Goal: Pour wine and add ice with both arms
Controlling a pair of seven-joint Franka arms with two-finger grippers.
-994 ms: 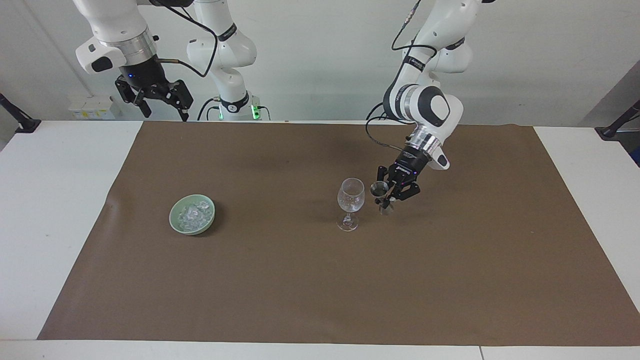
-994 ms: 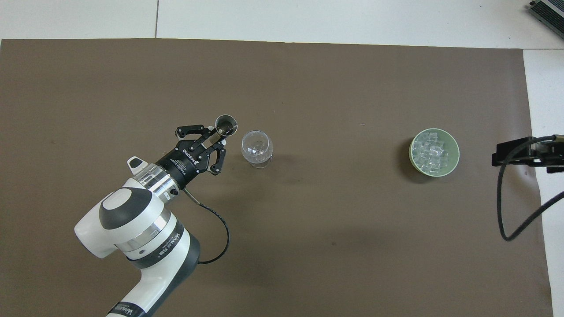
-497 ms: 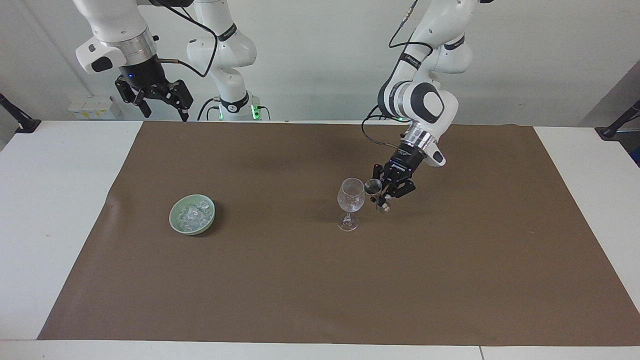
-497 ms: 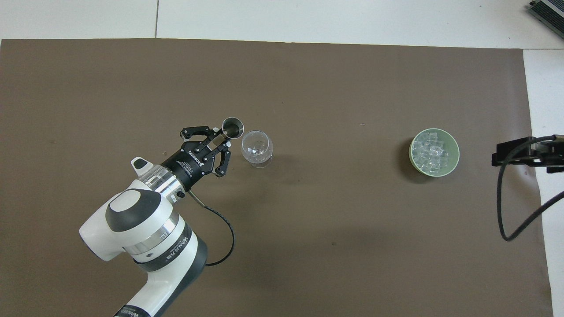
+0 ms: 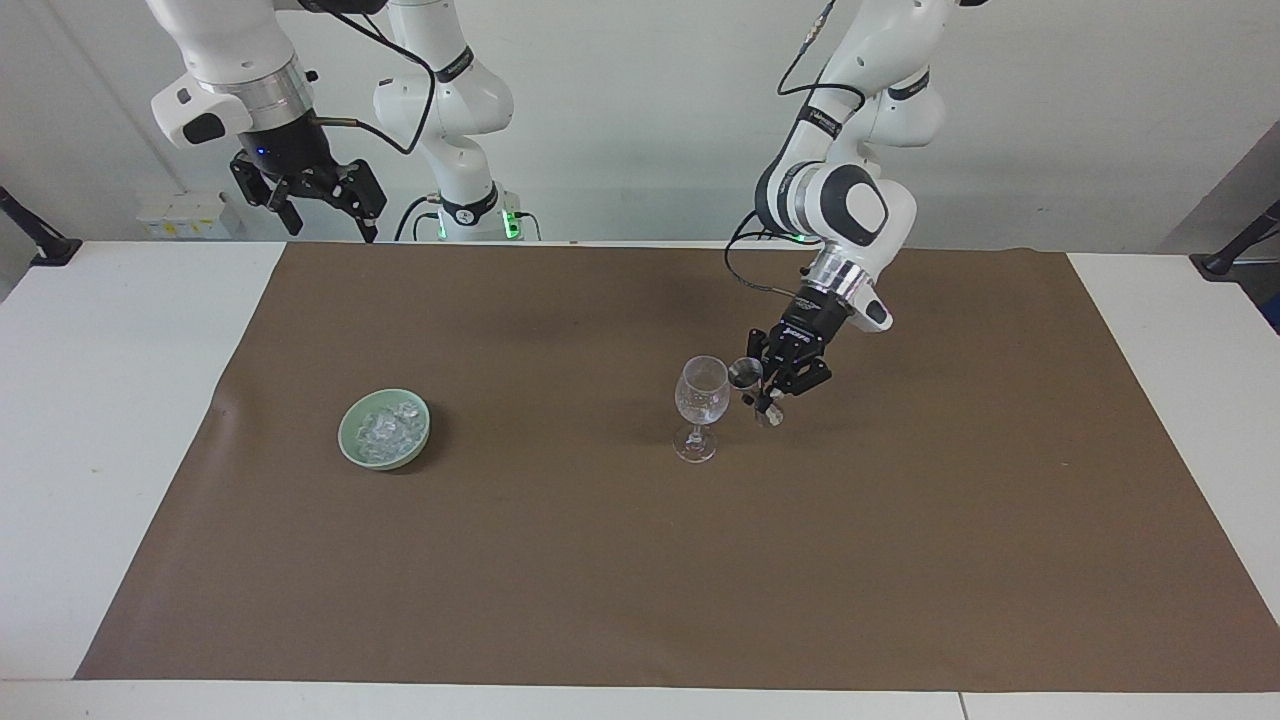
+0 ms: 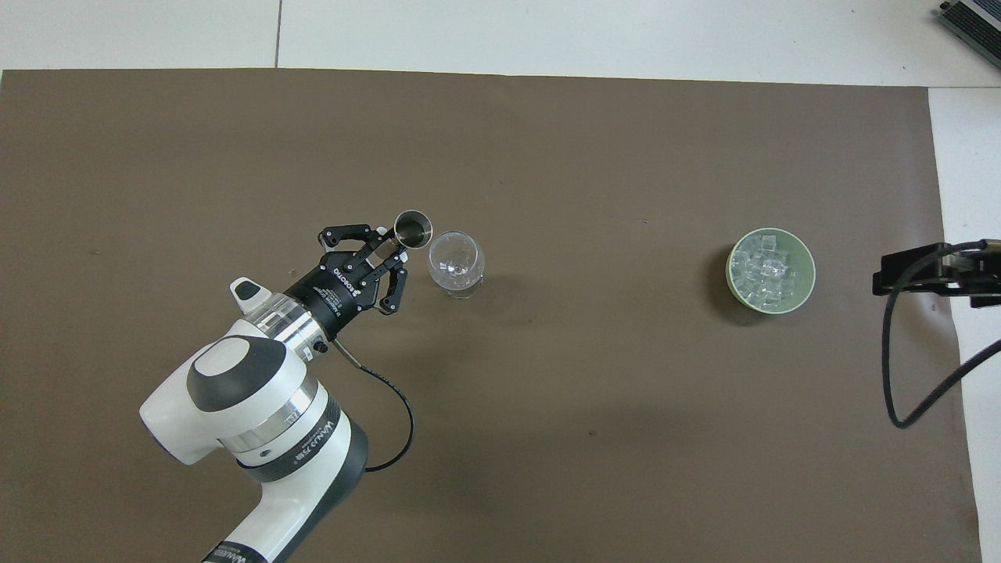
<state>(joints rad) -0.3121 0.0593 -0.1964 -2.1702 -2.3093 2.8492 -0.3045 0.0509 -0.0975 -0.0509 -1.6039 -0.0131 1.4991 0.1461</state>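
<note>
A clear stemmed glass (image 5: 702, 395) (image 6: 456, 262) stands upright near the middle of the brown mat. Close beside its rim, toward the left arm's end, a small metal measuring cup (image 5: 745, 375) (image 6: 413, 228) hangs tilted with its mouth toward the glass. My left gripper (image 5: 766, 397) (image 6: 391, 243) is shut on the cup's lower part. No wine shows in the cup or the glass. The ice (image 5: 387, 426) (image 6: 766, 270) lies heaped in a pale green bowl (image 5: 344, 434) (image 6: 809, 271) toward the right arm's end. My right gripper (image 5: 332, 228) (image 6: 911, 271) waits open, raised over the table's edge by its base.
A brown mat (image 5: 640, 560) (image 6: 547, 438) covers most of the white table (image 5: 110, 400). A black cable (image 6: 891, 367) loops down from the right gripper past the mat's edge.
The left gripper has carried the metal cup closer to the glass's rim and tipped it more toward the glass. The right arm, the glass and the bowl have not moved.
</note>
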